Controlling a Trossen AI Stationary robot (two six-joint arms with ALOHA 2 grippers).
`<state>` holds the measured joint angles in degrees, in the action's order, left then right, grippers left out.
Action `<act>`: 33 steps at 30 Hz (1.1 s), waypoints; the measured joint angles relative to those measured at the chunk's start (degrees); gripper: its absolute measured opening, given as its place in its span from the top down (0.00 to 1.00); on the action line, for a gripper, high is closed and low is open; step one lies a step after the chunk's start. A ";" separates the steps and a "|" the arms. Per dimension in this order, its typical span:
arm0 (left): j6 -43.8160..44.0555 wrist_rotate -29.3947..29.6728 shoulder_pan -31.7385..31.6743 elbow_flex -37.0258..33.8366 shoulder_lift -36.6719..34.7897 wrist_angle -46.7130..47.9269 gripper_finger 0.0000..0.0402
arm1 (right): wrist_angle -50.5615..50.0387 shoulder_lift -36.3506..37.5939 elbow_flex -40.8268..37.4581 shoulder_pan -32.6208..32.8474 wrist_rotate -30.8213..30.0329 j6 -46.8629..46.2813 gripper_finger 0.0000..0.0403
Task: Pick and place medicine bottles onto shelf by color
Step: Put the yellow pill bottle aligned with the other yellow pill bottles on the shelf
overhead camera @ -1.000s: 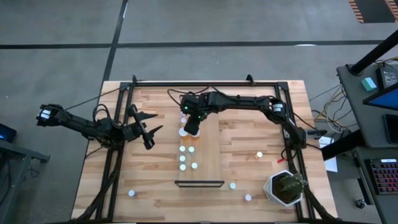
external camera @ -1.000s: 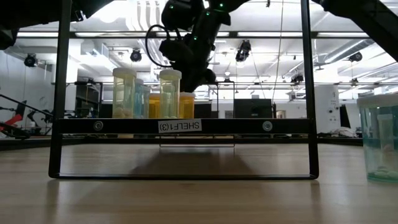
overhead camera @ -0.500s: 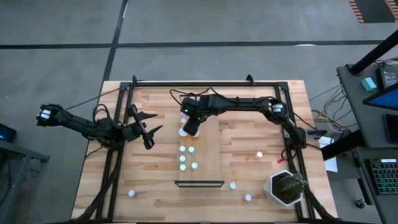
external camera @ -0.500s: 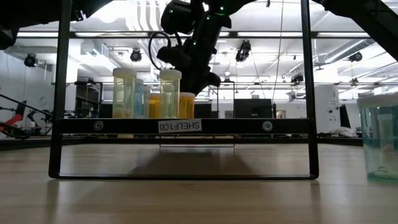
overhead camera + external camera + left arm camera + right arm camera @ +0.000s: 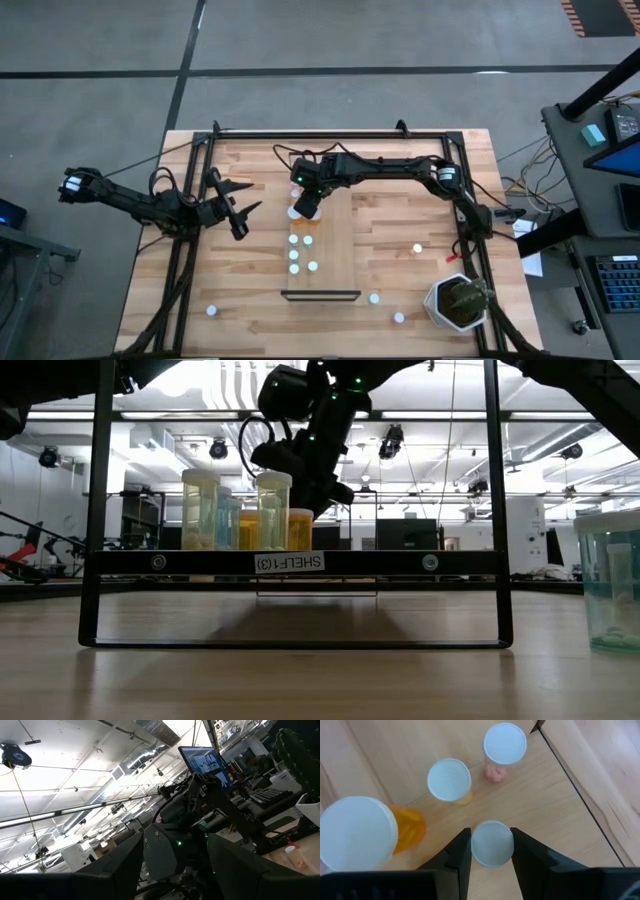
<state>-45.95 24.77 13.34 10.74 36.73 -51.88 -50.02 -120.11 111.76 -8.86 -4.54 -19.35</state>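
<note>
High view: right gripper (image 5: 309,205) has slid slightly toward the shelf's (image 5: 340,250) far-left edge, left gripper (image 5: 240,215) stays wide and idle; low view: lowering behind shelved bottles (image 5: 272,510); right wrist: fingers clamp a white-capped bottle (image 5: 492,844), placement imminent.

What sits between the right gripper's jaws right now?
In the right wrist view, a white-capped bottle stands between the right gripper jaws, on the shelf.
</note>
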 joint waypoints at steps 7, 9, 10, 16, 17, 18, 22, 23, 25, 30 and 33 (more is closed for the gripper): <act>0.00 -0.01 0.00 0.00 0.00 0.00 0.49 | -0.23 0.00 -0.08 0.00 0.00 -0.12 0.63; 0.00 -0.01 0.00 0.00 0.00 0.01 0.49 | -0.46 0.00 0.02 0.00 0.00 -0.08 0.61; 0.00 0.00 0.00 0.00 0.00 0.01 0.49 | -0.46 0.00 0.16 0.00 0.00 -0.05 0.59; 0.02 -0.02 0.00 0.00 0.00 0.02 0.49 | -0.72 0.30 1.29 0.00 0.00 0.44 0.55; 0.02 -0.02 0.00 0.00 0.00 0.00 0.49 | -0.76 0.57 1.52 0.00 0.01 0.53 0.55; 0.02 -0.02 0.00 0.00 0.00 0.00 0.49 | -0.98 0.83 1.90 0.00 0.02 0.59 0.54; 0.04 -0.02 0.00 0.00 0.00 -0.04 0.49 | -2.93 2.56 3.78 0.24 0.04 1.26 0.54; 0.04 -0.02 0.00 0.00 0.00 -0.04 0.49 | -3.66 3.04 4.15 0.47 0.02 1.91 0.54; 0.04 -0.04 0.00 0.00 0.00 -0.15 0.49 | -4.13 4.65 4.44 1.05 0.06 3.45 0.55; 0.57 -0.39 0.00 0.07 -0.02 -0.70 0.49 | -4.52 8.05 2.21 1.92 0.02 8.59 0.64; 0.59 -0.42 0.02 0.34 0.08 -0.71 0.49 | -4.68 9.21 -1.39 1.86 -0.02 9.96 0.76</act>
<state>-45.36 24.36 13.37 11.09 36.81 -52.58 -54.70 -110.90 110.37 -7.01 -4.56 -9.38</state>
